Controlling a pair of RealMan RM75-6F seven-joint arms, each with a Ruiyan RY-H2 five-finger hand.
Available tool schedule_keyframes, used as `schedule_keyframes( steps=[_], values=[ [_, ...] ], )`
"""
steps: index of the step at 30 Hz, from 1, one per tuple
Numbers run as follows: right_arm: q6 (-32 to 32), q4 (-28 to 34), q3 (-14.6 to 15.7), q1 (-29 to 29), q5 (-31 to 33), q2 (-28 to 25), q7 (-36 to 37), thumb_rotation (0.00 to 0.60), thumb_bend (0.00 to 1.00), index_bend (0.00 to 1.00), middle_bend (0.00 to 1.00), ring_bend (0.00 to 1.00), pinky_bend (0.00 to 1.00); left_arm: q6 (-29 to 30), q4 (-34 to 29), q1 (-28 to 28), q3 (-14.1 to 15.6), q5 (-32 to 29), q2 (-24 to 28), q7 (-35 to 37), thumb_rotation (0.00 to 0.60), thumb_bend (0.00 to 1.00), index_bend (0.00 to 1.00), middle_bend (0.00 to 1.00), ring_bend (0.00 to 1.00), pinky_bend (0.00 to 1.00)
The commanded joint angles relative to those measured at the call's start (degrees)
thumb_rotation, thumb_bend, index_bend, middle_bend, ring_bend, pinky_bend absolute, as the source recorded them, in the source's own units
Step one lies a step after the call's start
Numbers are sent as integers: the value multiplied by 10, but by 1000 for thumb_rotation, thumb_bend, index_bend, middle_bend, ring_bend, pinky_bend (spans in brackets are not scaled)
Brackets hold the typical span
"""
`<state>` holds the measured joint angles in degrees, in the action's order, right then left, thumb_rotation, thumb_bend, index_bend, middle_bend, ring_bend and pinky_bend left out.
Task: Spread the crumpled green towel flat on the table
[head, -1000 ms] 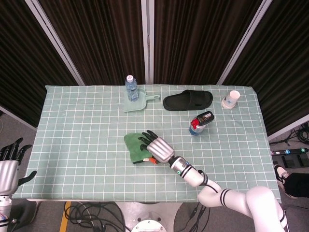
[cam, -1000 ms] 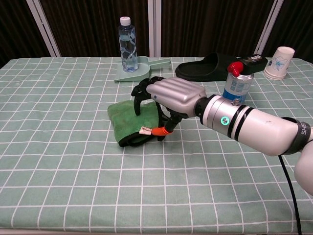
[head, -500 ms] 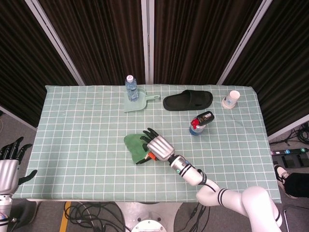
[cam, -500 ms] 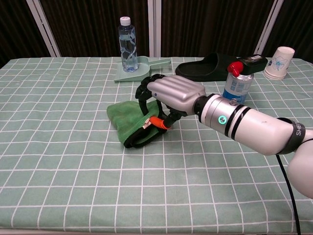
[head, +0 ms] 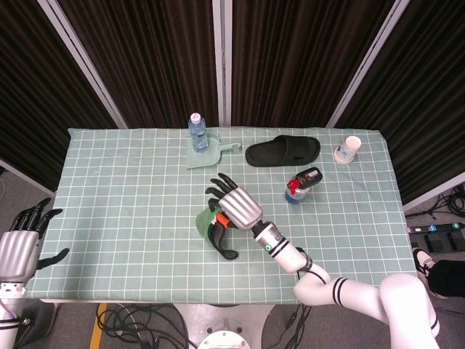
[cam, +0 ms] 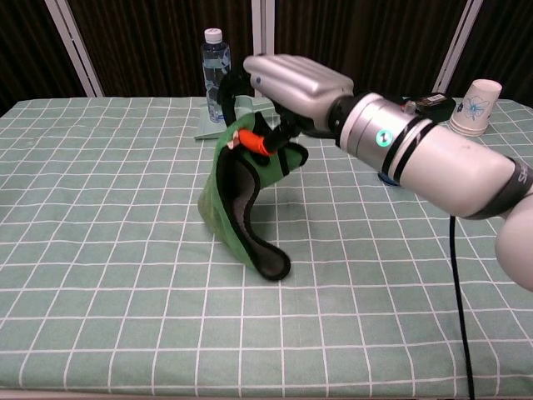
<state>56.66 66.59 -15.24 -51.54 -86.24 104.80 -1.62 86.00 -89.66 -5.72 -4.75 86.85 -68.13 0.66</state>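
One green towel (cam: pixel 237 208) hanging from right hand's (cam: pixel 287 83) closed fingers, left hand (head: pixel 20 243) spread, holding nothing, one bottle (head: pixel 196 131), dustpan (head: pixel 205 153), slipper (head: pixel 282 150), can (head: pixel 296 190), cup (head: pixel 349 148) behind.

The left hand (head: pixel 18 247) is cut off by the head view's edge.

Right hand (cam: pixel 287 83): silver metal back plate, black fingers, one fingertip orange. Right forearm (cam: pixel 433 158): glossy white shell with black bands at the wrist and a small green round mark; thin black cable (cam: pixel 456 275) hangs beneath. Left hand (head: pixel 20 243): silver back, black fingers.
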Motion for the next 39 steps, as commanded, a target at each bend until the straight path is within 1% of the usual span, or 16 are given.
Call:
schedule_keyframes(
  steps=[1, 5, 7, 12, 14, 19, 23, 25, 27, 29, 32, 34, 39],
  values=[
    [-17, 34, -20, -14, 27, -28, -43, 600, 479, 728, 248, 94, 0, -17, 1, -20, -7, 9, 0, 15, 600, 119, 284, 182, 172, 173],
    [-60, 78, -25, -19, 78, -61, -118, 599, 482, 689, 247, 92, 0, -23, 7, -34, -11, 15, -7, 20, 600, 119, 284, 182, 172, 173],
    [-68, 91, -26, -19, 99, -70, -139, 592, 487, 667, 243, 90, 0, -26, 10, -37, -12, 13, -10, 25, 600, 119, 283, 182, 172, 173],
    [-93, 115, -19, -19, 150, -90, -175, 519, 527, 608, 239, 86, 0, -37, 18, -44, -8, 11, -18, 33, 600, 118, 284, 182, 172, 173],
    [-106, 120, -9, -20, 167, -94, -192, 514, 535, 607, 239, 86, 0, -41, 21, -47, -5, 10, -20, 37, 600, 118, 283, 182, 172, 173],
    [-123, 123, 12, -24, 194, -94, -216, 475, 553, 595, 240, 85, 0, -47, 24, -52, -1, 10, -24, 40, 600, 118, 284, 182, 172, 173],
    [-122, 121, 25, -26, 204, -88, -228, 480, 557, 607, 242, 85, 0, -49, 25, -53, 2, 9, -26, 41, 600, 118, 283, 182, 172, 173],
    [-119, 121, 27, -27, 206, -86, -230, 478, 558, 614, 242, 86, 0, -48, 26, -53, 3, 9, -27, 42, 600, 118, 283, 182, 172, 173],
    [-112, 121, 27, -27, 206, -85, -230, 480, 561, 644, 248, 89, 0, -48, 27, -53, 5, 9, -27, 43, 600, 118, 284, 182, 172, 173],
    [-99, 121, 21, -26, 203, -82, -222, 506, 563, 674, 257, 93, 0, -47, 29, -53, 5, 8, -29, 45, 600, 118, 283, 182, 172, 173],
    [-72, 122, 4, -24, 194, -76, -199, 575, 567, 695, 267, 99, 0, -48, 32, -56, 3, 6, -33, 54, 600, 118, 284, 182, 172, 173],
    [-60, 126, -9, -25, 191, -74, -183, 586, 565, 701, 267, 100, 0, -54, 32, -62, 0, 5, -35, 65, 600, 115, 284, 182, 172, 173],
    [-38, 135, -46, -40, 197, -71, -173, 588, 566, 701, 267, 100, 0, -108, 23, -97, -14, -11, -36, 150, 600, 108, 315, 182, 172, 174]
  ],
)
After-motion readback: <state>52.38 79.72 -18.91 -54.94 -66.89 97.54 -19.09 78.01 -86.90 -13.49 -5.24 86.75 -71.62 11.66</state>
